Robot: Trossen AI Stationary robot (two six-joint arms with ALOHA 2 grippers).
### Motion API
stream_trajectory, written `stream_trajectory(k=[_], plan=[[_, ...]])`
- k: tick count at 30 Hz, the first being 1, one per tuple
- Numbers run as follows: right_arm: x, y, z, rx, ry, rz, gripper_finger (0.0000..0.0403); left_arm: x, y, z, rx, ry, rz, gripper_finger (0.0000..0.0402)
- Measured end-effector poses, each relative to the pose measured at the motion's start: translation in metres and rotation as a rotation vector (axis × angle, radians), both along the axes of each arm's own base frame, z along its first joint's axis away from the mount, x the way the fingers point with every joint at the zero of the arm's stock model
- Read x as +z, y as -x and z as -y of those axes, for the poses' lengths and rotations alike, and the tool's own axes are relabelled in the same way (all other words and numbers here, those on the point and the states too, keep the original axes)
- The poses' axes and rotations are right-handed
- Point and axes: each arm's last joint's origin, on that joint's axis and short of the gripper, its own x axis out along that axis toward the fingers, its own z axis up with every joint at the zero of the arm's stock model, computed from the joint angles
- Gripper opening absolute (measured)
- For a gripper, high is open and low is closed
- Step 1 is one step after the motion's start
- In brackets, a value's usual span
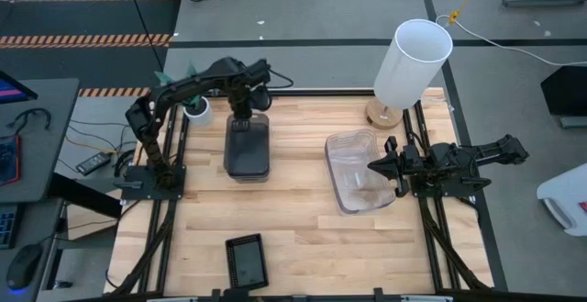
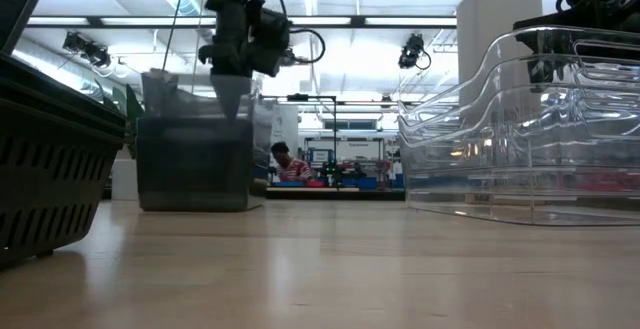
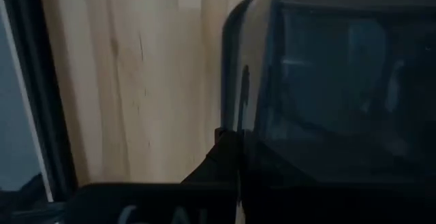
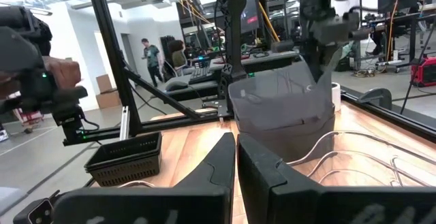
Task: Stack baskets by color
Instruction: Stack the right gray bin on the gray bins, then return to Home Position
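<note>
A smoky grey basket (image 1: 248, 151) stands at the table's far left-centre, partly nested in a darker grey stack (image 2: 195, 174) beneath it. My left gripper (image 1: 240, 116) comes down from above and is shut on the basket's far end. A stack of clear baskets (image 1: 353, 173) rests on its base right of centre. A black mesh basket (image 1: 248, 261) sits by the near edge. My right gripper (image 1: 376, 165) is shut, level, and hovers by the clear stack's right side with nothing in it. My left gripper pinches the grey basket's far short wall at its rim (image 3: 240, 94), with one finger (image 3: 221, 157) outside the wall and the other inside. The fingers point straight down. The basket (image 4: 283, 105) stands upright, its lower part sunk into the darker grey stack below.
A tall white cylinder (image 1: 413, 61) stands at the far right on a wooden base. A small white plant pot (image 1: 196, 110) sits just left of the grey stack. Bare wood lies between the grey and clear stacks and along the near right.
</note>
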Motion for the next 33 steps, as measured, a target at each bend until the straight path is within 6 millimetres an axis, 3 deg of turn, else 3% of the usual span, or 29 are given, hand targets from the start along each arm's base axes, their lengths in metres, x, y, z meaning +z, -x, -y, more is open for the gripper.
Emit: stream_trajectory(k=[10, 17, 22, 25, 29, 33], plan=[[0.0, 0.0, 0.0, 0.0, 0.0, 0.0, 0.0022, -0.018, 0.005, 0.004, 0.117, 0.045, -0.054, 0.0015], [0.0, 0.0, 0.0, 0.0, 0.0, 0.0, 0.0022, -0.034, 0.01, 0.009, 0.139, 0.023, -0.135, 0.0108], [0.0, 0.0, 0.0, 0.0, 0.0, 0.0, 0.0022, -0.033, 0.005, 0.009, 0.158, -0.016, -0.104, 0.0176], [0.0, 0.0, 0.0, 0.0, 0.0, 0.0, 0.0022, -0.018, 0.004, 0.01, 0.156, -0.053, 0.011, 0.0192], [0.0, 0.0, 0.0, 0.0, 0.0, 0.0, 0.0022, 0.008, 0.005, 0.015, 0.16, -0.068, 0.307, 0.0191], [0.0, 0.0, 0.0, 0.0, 0.0, 0.0, 0.0022, 0.016, 0.013, 0.029, 0.148, -0.133, 0.569, 0.0177]])
